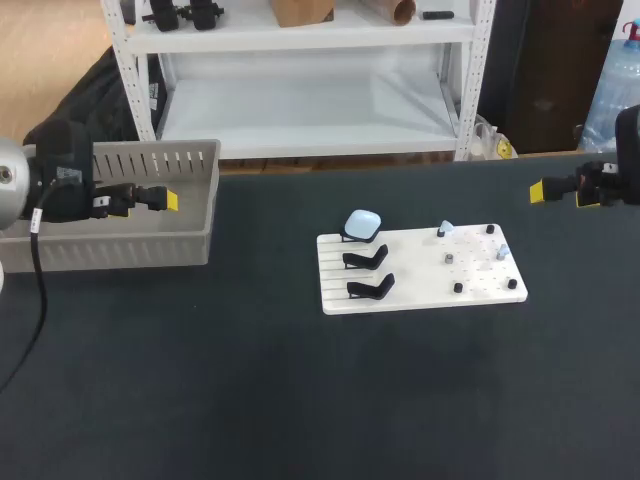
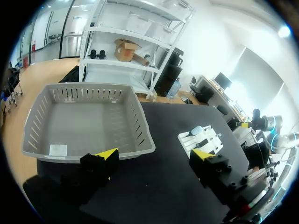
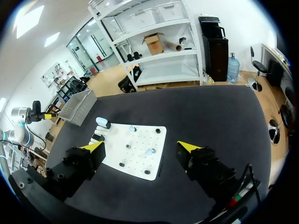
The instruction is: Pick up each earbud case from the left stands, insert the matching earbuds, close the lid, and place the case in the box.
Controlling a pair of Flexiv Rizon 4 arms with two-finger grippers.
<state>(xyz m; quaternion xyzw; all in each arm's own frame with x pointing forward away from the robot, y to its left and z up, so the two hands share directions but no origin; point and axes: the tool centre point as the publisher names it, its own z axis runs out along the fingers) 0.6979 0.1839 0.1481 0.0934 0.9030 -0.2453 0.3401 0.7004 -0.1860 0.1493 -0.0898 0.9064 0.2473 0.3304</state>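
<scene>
A white board point(image 1: 420, 287) lies mid-table with three black stands along its left edge. The farthest stand holds a pale blue earbud case point(image 1: 362, 223), lid shut; the two nearer stands point(image 1: 366, 258) are bare. Small pale earbuds point(image 1: 446, 229) sit among black pegs on the board's right half. My left gripper point(image 1: 172, 201) hangs open over the grey box point(image 1: 120, 245), far left of the board. My right gripper point(image 1: 538, 192) is open off the board's far right, holding nothing. In the right wrist view the board point(image 3: 140, 159) and case point(image 3: 103, 122) lie ahead of the open gripper point(image 3: 140, 147).
In the left wrist view the grey slatted box point(image 2: 145, 128) sits just ahead of the open gripper point(image 2: 154, 156), with a small white label inside; the board point(image 2: 183, 138) lies beyond to the right. Bare dark tabletop surrounds the board.
</scene>
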